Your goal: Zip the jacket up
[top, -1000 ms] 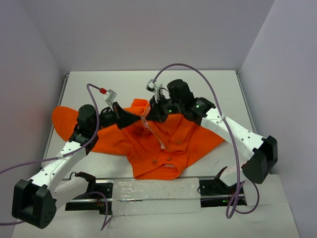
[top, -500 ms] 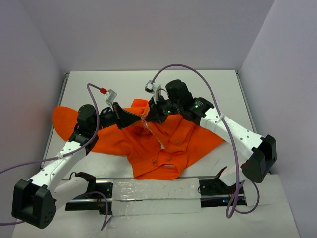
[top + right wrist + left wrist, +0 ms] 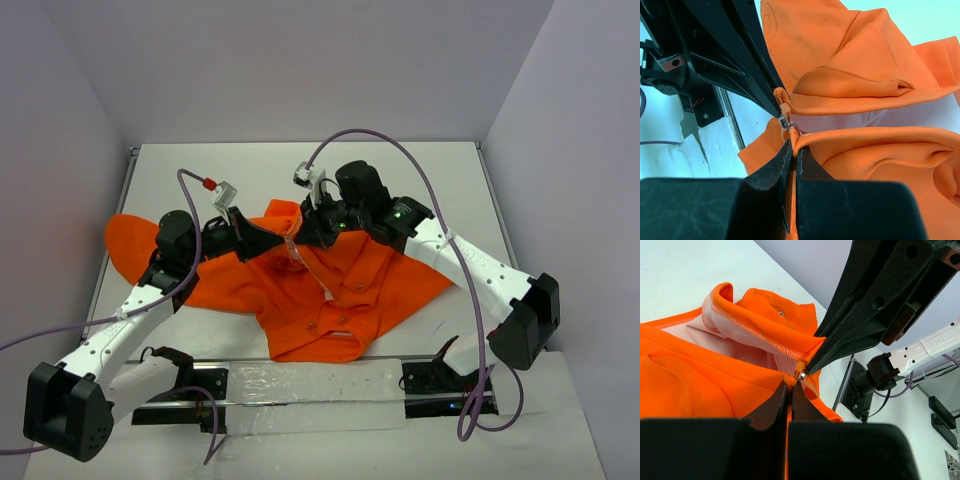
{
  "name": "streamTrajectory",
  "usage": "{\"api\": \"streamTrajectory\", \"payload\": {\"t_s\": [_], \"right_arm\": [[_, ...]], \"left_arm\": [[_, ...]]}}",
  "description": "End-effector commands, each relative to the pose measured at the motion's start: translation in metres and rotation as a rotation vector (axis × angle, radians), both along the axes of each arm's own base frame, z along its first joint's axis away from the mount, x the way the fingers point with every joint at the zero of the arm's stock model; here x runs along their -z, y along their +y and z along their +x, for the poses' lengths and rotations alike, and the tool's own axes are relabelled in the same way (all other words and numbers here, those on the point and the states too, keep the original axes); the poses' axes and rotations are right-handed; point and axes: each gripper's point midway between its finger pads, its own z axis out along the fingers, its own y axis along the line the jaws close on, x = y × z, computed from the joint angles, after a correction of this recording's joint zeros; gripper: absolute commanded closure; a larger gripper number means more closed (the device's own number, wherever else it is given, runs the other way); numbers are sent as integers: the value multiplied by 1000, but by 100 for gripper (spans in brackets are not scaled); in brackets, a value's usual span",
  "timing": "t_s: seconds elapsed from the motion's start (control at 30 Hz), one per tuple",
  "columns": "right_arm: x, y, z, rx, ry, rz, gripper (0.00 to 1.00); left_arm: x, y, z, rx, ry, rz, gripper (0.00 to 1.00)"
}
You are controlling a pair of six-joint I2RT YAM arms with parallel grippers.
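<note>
The orange jacket [image 3: 330, 290] lies spread on the white table [image 3: 250, 170], between the two arms, with its hem toward their bases. The arms meet at its collar. There the left gripper [image 3: 283, 238] and the right gripper [image 3: 299, 236] each pinch jacket fabric tightly, tip to tip, just beside the small metal zipper slider [image 3: 800, 376]. Pale lining [image 3: 740, 347] shows inside the folded collar.
</note>
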Motion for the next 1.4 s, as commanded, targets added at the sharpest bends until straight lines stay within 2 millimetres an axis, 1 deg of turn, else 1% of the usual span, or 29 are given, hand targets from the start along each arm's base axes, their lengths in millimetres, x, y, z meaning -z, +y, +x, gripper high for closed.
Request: {"api": "streamTrajectory", "payload": {"t_s": [0.0,0.37,0.6,0.93,1.17,1.37], "right_arm": [[-40,4,-6,-33,-85,81,100],[-37,8,-10,-60,-69,76,100],[-36,7,-11,-61,-73,71,100],[-46,11,-10,-66,-86,94,100],[-48,12,-9,-67,-89,97,100],[-45,11,-8,-66,-93,81,100]], "left_arm": [[-34,-2,-4,25,-106,-31,100],[-35,-2,-6,29,-107,-34,100],[-36,-2,-4,23,-109,-37,100],[-37,-3,-7,37,-112,-37,100],[-34,-5,-10,58,-106,-31,100],[-37,-7,-13,76,-114,-31,100]]}}
